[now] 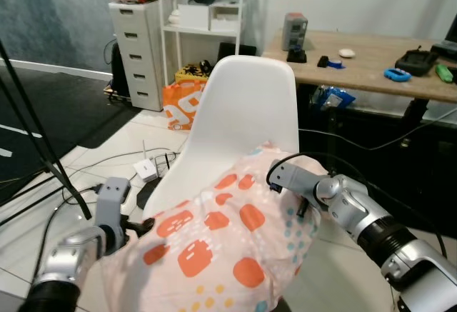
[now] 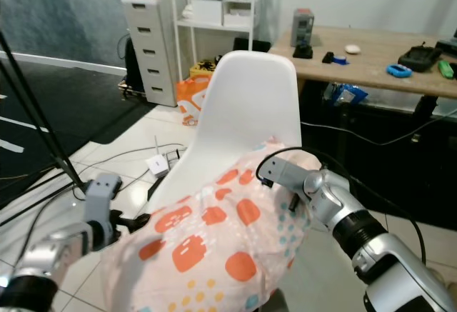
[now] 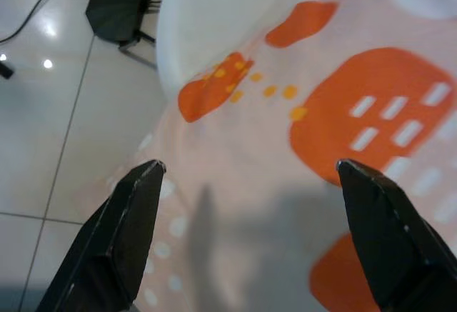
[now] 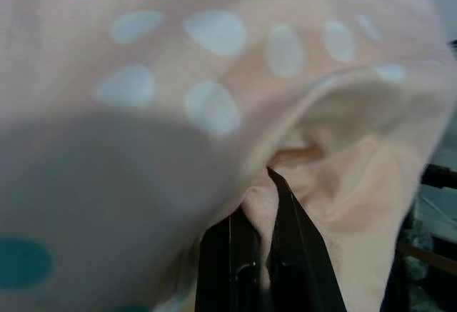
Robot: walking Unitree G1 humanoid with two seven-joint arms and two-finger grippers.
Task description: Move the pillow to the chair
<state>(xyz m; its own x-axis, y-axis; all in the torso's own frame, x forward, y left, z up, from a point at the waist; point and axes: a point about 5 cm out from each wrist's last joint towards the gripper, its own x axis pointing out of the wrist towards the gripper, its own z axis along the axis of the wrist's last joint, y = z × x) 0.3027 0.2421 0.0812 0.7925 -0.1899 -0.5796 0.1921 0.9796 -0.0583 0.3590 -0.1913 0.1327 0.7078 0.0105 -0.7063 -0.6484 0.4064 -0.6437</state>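
The peach pillow [image 1: 221, 248] with orange patches lies on the white chair [image 1: 246, 108], low in the centre of frame. The right gripper [image 4: 265, 205] reaches in bent at lower right, jaws clamped on its fabric. The left gripper [image 3: 250, 205] sits at lower left, jaws apart beside the pillow's edge.

The pillow [image 1: 221, 248] is pale peach, printed with large orange blotches carrying small white dashes, plus clusters of yellow dots, white spots and a few teal ones toward its right side. Behind it the chair [image 1: 246, 123] is plain glossy white. Beyond the chair, a white drawer unit [image 1: 139, 48] holds folded pink and lime-green cloth, and an orange bag [image 1: 184, 101] with white lettering sits beside it. To the chair's right the desk [image 1: 371, 62] is light wood, with blue and green objects on top. The floor tiles [image 1: 107, 158] are off-white.
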